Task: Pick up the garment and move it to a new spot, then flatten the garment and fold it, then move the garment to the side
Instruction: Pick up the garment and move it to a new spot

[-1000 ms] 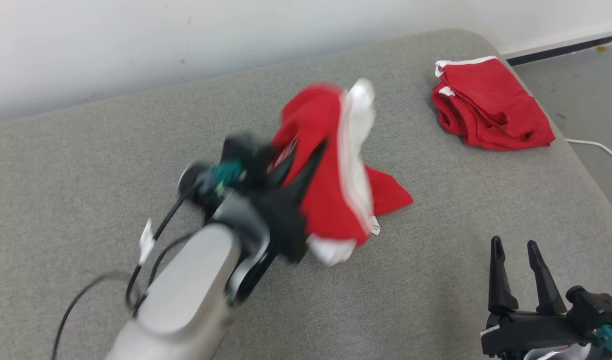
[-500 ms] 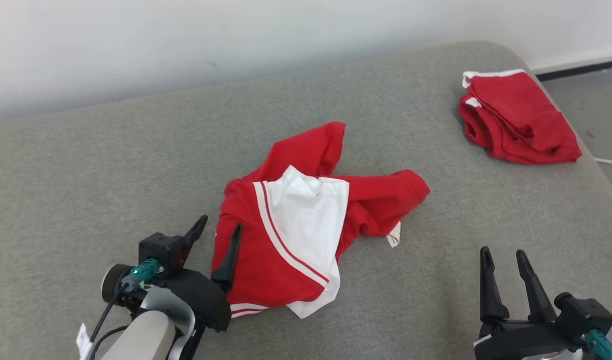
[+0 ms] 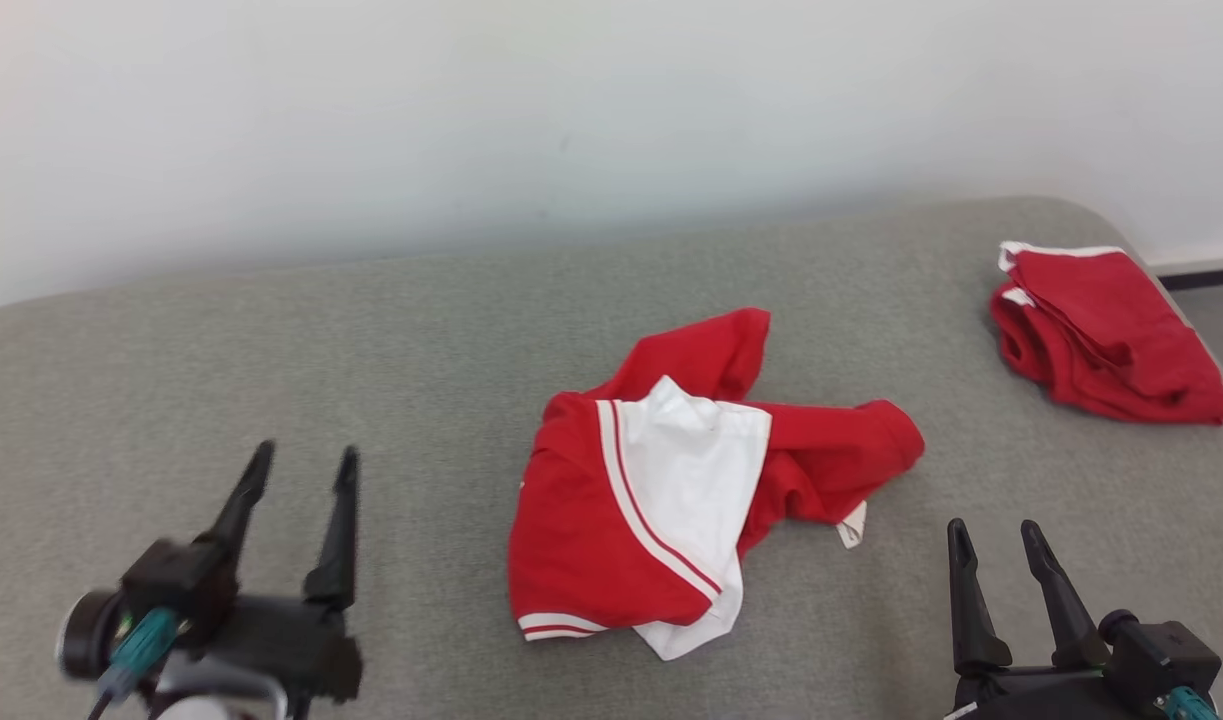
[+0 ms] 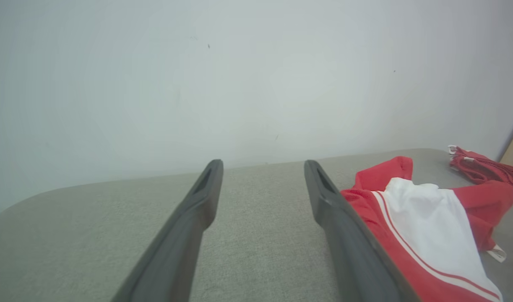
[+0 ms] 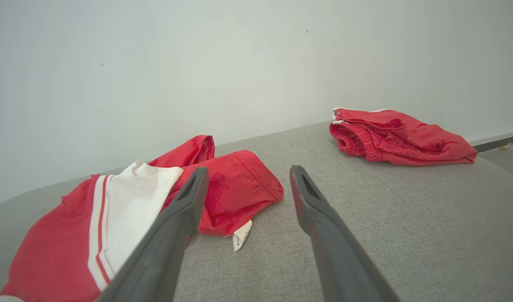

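Left gripper (image 3: 304, 455) and right gripper (image 3: 993, 527) are both spread and empty, one on each side of the garment (image 3: 581, 540). It lies crumpled mid-bed (image 3: 271, 330). It looks light, thin and limp, so pinch a hemmed corner, not the bunched middle.

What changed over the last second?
The left gripper let go of the red-and-white garment, which it held aloft a second ago. The garment now lies crumpled on the grey cushion. The gripper has pulled back to the robot's left, open and apart from it. The head camera tilted up, shifting the whole picture. Unchanged: the right gripper is open and idle, and the folded red garment sits at the far right.
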### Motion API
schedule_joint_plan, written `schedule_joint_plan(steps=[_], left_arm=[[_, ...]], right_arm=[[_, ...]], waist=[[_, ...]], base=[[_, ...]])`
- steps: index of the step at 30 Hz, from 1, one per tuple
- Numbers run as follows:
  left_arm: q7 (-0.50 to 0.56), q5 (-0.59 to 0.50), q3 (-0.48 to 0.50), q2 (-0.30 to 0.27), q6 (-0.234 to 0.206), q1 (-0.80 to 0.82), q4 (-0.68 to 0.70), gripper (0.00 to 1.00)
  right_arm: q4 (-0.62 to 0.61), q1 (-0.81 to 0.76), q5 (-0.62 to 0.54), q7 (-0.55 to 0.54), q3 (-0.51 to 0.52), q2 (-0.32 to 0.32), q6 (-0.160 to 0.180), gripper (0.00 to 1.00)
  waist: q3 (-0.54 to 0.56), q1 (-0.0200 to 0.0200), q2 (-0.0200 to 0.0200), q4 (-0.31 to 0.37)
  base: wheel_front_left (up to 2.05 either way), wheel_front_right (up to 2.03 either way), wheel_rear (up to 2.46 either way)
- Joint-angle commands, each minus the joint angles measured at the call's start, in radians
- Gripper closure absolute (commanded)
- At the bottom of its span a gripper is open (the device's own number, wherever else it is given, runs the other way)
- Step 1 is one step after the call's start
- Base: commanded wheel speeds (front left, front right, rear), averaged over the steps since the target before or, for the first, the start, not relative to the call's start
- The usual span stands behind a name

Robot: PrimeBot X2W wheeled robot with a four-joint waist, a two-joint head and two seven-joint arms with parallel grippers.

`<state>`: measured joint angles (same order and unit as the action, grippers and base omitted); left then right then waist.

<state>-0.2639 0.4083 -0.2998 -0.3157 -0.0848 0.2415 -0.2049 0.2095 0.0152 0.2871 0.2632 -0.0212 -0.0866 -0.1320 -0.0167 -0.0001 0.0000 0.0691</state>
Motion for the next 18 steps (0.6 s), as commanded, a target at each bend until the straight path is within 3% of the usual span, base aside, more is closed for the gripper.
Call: schedule_joint_plan(steps=[1, 8, 18], left_arm=[[0.000, -0.009, 0.013, -0.008, -0.005, -0.027, 0.013, 0.00], [0.000, -0.035, 0.132, -0.004, -0.019, -0.195, 0.127, 0.00], [0.000, -0.096, 0.183, 0.063, 0.023, -0.310, 0.155, 0.00]], right_arm=[[-0.004, -0.015, -0.008, 0.002, -0.003, -0.007, 0.002, 0.00], [-0.030, -0.034, -0.009, 0.002, -0.016, -0.013, 0.002, 0.00], [-0.039, -0.079, -0.012, 0.002, -0.026, -0.018, 0.002, 0.00]], waist=[[0.030, 0.0001, 0.0000, -0.035], [0.032, 0.0001, 0.0000, -0.064], [0.028, 0.0001, 0.0000, -0.090]], base=[[0.00, 0.00, 0.00], [0.00, 0.00, 0.00], [0.00, 0.00, 0.00]])
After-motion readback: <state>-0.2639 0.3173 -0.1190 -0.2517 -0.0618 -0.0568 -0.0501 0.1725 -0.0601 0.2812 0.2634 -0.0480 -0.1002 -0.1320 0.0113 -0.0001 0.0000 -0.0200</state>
